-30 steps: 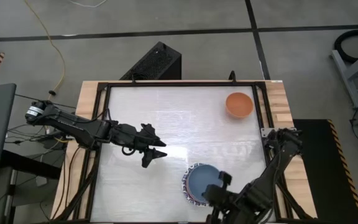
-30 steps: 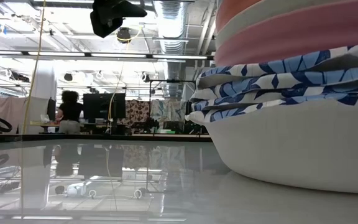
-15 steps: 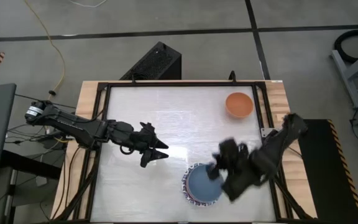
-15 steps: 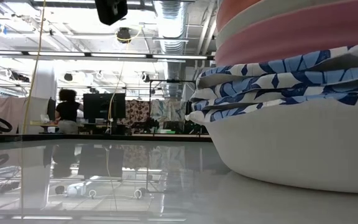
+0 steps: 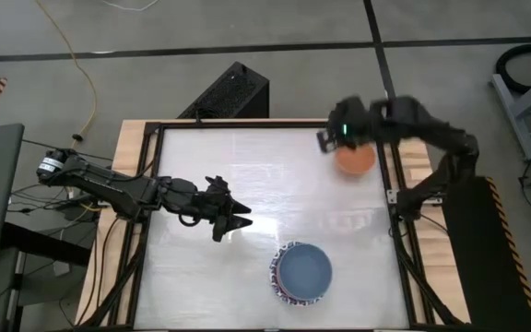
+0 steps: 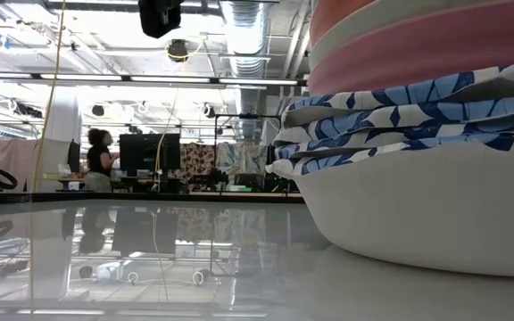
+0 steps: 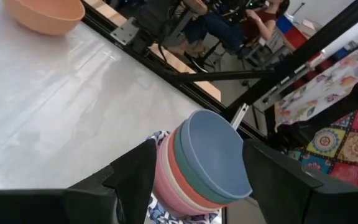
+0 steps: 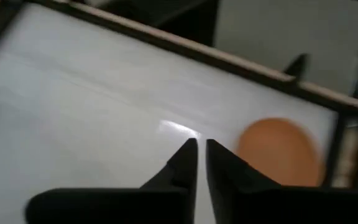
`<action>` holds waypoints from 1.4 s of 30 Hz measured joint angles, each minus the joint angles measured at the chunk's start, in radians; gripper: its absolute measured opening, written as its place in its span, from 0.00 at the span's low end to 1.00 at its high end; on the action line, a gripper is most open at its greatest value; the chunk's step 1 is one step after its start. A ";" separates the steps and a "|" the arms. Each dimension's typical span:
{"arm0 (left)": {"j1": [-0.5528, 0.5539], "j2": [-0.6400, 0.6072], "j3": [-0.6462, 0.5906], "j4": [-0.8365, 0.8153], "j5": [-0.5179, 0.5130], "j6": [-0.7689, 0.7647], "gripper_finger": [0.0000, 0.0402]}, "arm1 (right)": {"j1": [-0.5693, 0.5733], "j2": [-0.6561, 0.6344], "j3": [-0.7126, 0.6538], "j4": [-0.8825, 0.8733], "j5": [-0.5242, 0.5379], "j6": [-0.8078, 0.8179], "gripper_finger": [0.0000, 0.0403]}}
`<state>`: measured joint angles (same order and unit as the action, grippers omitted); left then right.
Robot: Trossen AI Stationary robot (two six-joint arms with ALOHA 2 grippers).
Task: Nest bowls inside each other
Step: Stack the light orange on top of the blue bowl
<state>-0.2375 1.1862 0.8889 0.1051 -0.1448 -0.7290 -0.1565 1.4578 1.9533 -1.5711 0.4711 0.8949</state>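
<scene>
A stack of nested bowls (image 5: 300, 273), with a blue bowl on top and blue-patterned white ones at the bottom (image 6: 418, 169), stands near the table's near edge. A single orange bowl (image 5: 358, 161) sits on its base at the far right. My right gripper (image 5: 333, 140) hovers above the orange bowl's left rim. Its fingers (image 8: 199, 146) stand a narrow gap apart with nothing between them, and the orange bowl (image 8: 278, 152) lies beside them. My left gripper (image 5: 236, 221) hangs open over the table's middle and looks toward the stack (image 7: 204, 162).
A black frame (image 5: 390, 148) borders the white table top, with wooden strips outside it. Bare table surface (image 5: 247, 166) lies between the orange bowl and the stack. A person shows far off in the room (image 6: 99, 160).
My right gripper has swung up from the stack's near right side, across the right part of the table toward the far edge, and now hangs over the orange bowl. The stack and the orange bowl have stayed in place.
</scene>
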 joint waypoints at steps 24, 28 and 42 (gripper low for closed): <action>0.005 0.000 0.000 -0.002 0.000 0.007 0.57 | -0.403 -0.162 -0.887 0.515 -0.357 -0.513 0.59; 0.019 0.000 0.000 -0.002 0.000 0.000 0.57 | -0.400 -0.158 -1.004 0.631 -0.368 -0.510 0.59; 0.058 0.000 0.000 -0.011 0.006 -0.043 0.57 | -0.413 -0.021 -1.078 0.722 -0.393 -0.575 0.08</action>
<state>-0.1795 1.1862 0.8890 0.0944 -0.1385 -0.7719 -0.5693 1.4363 0.8756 -0.8491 0.0784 0.3199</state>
